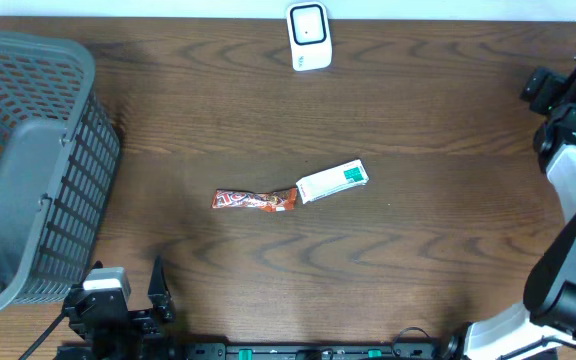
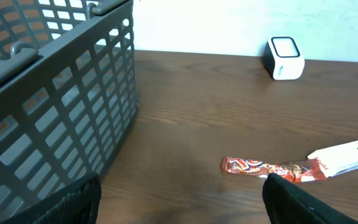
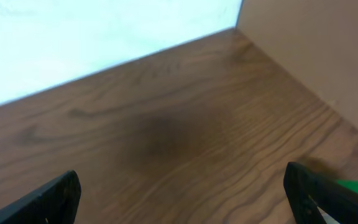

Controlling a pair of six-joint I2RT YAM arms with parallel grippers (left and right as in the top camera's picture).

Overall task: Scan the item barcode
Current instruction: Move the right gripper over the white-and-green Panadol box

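Observation:
Two items lie mid-table, end to end: a red-orange snack wrapper [image 1: 256, 200] [image 2: 269, 168] and a white packet with green print [image 1: 333, 181] [image 2: 347, 157]. No barcode shows on either. A white barcode scanner [image 1: 308, 37] [image 2: 284, 58] stands at the far edge. My left gripper [image 1: 133, 292] [image 2: 182, 208] is open and empty near the front left edge, with the wrapper ahead and to its right. The right gripper [image 3: 185, 199] is open over bare wood at the table's far right corner, holding nothing. Its arm [image 1: 571, 110] is at the right edge.
A large grey slatted basket [image 1: 28, 165] [image 2: 48, 93] takes up the left side, close beside the left gripper. A tan wall [image 3: 316, 56] borders the table near the right gripper. Bare brown tabletop [image 1: 418, 250] lies between the items and both arms.

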